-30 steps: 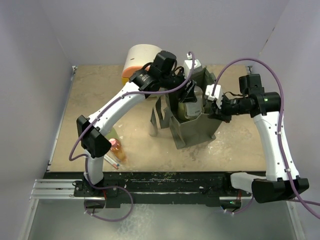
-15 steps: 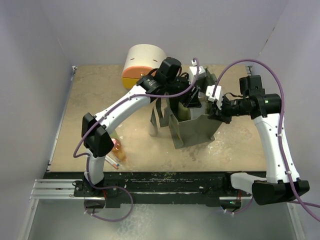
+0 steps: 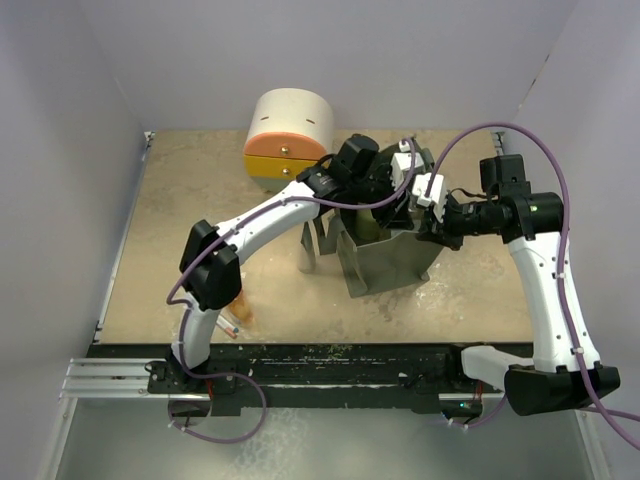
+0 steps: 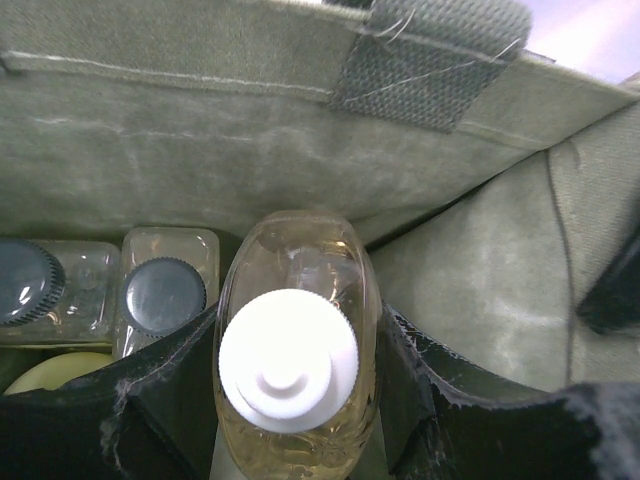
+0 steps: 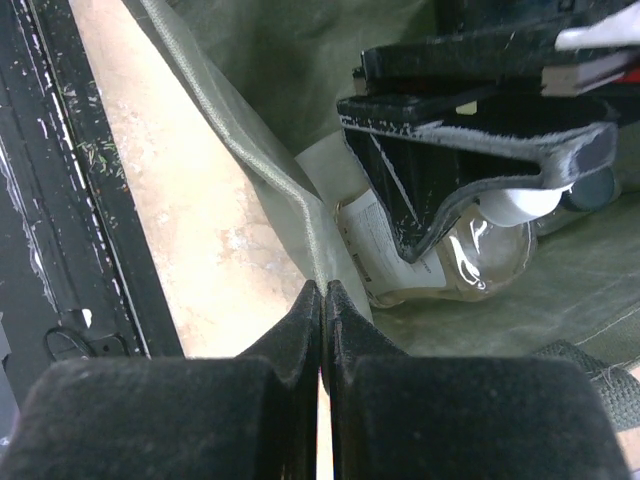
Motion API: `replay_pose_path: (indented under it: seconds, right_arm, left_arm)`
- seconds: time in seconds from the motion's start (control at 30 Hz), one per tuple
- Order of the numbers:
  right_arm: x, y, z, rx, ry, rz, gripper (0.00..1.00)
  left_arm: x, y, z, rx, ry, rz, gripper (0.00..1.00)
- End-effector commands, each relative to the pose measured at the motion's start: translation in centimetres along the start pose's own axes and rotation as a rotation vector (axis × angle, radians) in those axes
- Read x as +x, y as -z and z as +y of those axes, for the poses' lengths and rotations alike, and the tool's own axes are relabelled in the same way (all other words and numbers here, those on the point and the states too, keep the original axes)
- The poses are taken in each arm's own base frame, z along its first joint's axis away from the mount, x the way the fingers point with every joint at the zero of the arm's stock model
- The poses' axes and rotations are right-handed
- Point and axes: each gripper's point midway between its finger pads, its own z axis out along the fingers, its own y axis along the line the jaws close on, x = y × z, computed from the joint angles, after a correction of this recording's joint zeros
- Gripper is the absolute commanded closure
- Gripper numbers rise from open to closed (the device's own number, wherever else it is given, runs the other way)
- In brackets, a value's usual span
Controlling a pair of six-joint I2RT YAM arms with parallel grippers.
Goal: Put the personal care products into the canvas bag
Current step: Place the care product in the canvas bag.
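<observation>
**A:** Where is the white-capped bottle?

**B:** Down inside the canvas bag, cap towards the wrist camera. The left tool is clamped on its sides. In the left wrist view, two square black-capped bottles sit lower down at 9 o'clock of it, against the bag's wall.

**A:** And the right tool?

**B:** Pressed together on the bag's rim at its 3 o'clock side, pinching the fabric so the mouth stays wide.

**A:** Which step, then?

**B:** The drop-off of this bottle, I'd say. I cannot tell whether its base touches the bottom. Next the left fingers need to spread, and the tool should lift straight out, clear of the strap handle.

**A:** What is left outside?

**B:** A slim grey bottle stands just beside the bag at 9 o'clock. An orange bottle lies on the surface at 8 o'clock. The drawer unit at 11 o'clock is no part of the job.
</observation>
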Motion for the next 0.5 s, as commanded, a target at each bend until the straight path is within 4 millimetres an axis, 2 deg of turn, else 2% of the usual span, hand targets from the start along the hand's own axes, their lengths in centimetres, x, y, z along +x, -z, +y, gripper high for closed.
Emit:
replay_pose_path:
  seconds: [0.0,0.47]
  right_arm:
    - [-1.3,0.6,1.1,-0.01,0.009,-0.06,1.0]
    - [-1.6,0.6,1.1,-0.019,0.01,-0.066,1.0]
  left_arm:
    - [-5.1,0.3,-2.3,0.074,-0.132,-0.142,1.0]
    - [-1.2,-3.2,-0.5,0.033,-0.178,-0.068,1.0]
